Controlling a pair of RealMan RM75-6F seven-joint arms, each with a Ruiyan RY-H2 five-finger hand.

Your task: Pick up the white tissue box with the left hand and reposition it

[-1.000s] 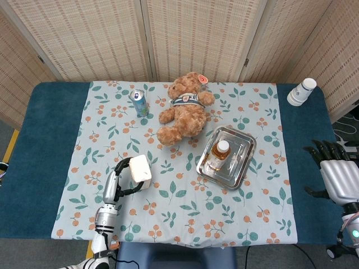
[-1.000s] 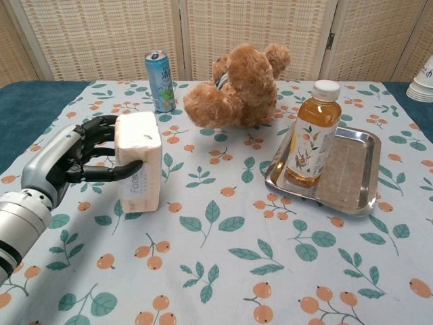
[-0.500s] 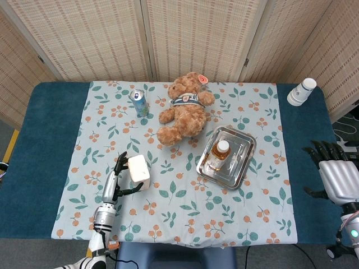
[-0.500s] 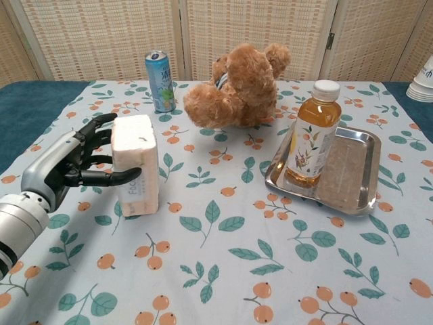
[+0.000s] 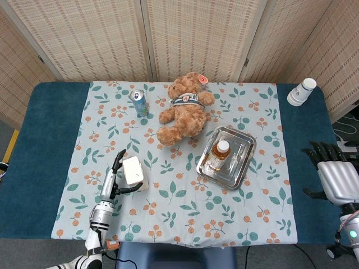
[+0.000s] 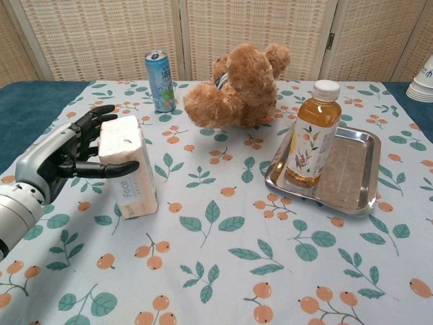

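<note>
1. The white tissue box (image 6: 128, 166) stands on end on the floral tablecloth (image 6: 223, 271), toward the table's front-left corner, leaning a little, its lower edge on the cloth
2. The left hand (image 6: 64, 157) sits against the box's left side; the fingers (image 6: 101, 112) are spread past its far edge and the thumb (image 6: 108, 169) lies straight across its front face. They look parted, not clamped, so I judge the hand to be opening off the box with the load borne by the table
3. The head view agrees: box (image 5: 133, 172) and left hand (image 5: 115, 178) close together near the front edge, well apart from everything else
4. That open patch probably suits a set-down, since nothing nearby can be knocked
5. The right hand (image 5: 338, 178) hovers off the table's right edge, fingers apart, holding nothing, out of the way
6. The teddy bear (image 6: 237, 84), can (image 6: 160, 80) and the steel tray (image 6: 348, 176) with its bottle (image 6: 311, 132) occupy the back and right
</note>
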